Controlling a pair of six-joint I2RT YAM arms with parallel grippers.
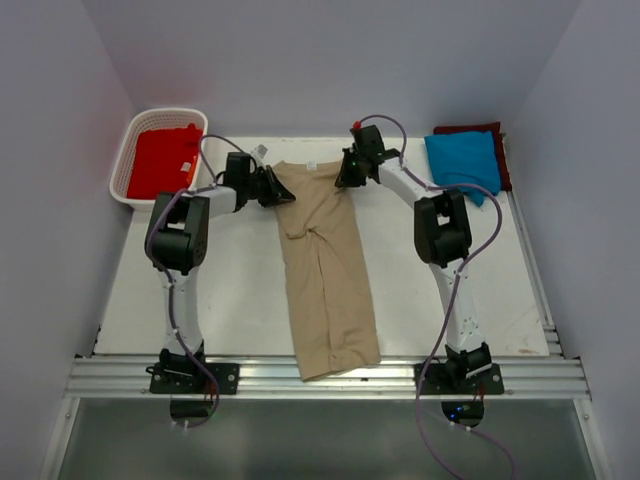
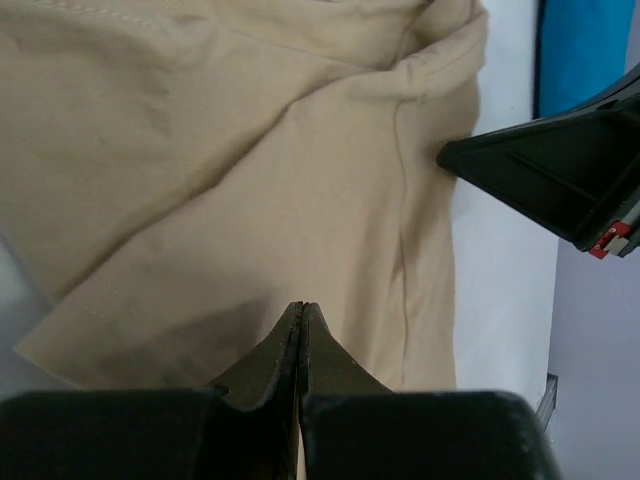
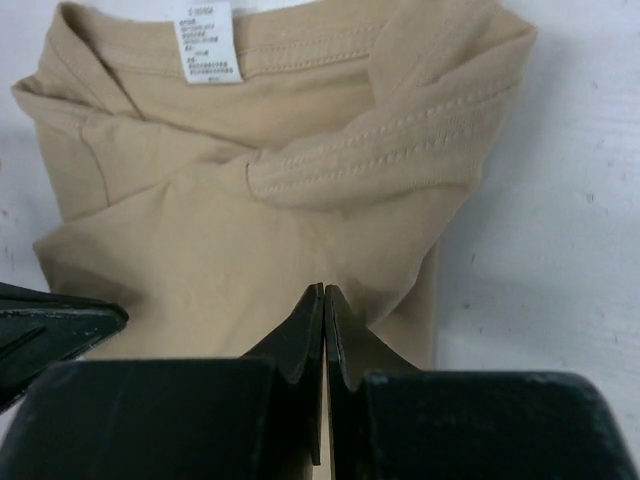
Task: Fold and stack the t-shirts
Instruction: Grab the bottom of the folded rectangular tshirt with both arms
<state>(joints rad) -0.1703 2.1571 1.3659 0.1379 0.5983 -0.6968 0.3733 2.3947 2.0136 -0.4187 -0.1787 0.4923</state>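
Observation:
The tan t-shirt [image 1: 325,270] lies as a long narrow strip down the middle of the table, collar and label at the far end, sleeves folded in. My left gripper [image 1: 283,190] is at its far left corner and my right gripper [image 1: 345,178] at its far right corner. In the left wrist view the left gripper [image 2: 302,305] is shut on the tan cloth [image 2: 250,150]. In the right wrist view the right gripper [image 3: 323,288] is likewise shut on the cloth [image 3: 250,230]. A folded blue t-shirt [image 1: 462,160] rests on a maroon one [image 1: 497,130] at the far right.
A white lattice basket [image 1: 125,150] at the far left holds a red t-shirt [image 1: 163,162]. The tan shirt's hem hangs over the aluminium rail [image 1: 540,372] at the near edge. White walls close in on three sides.

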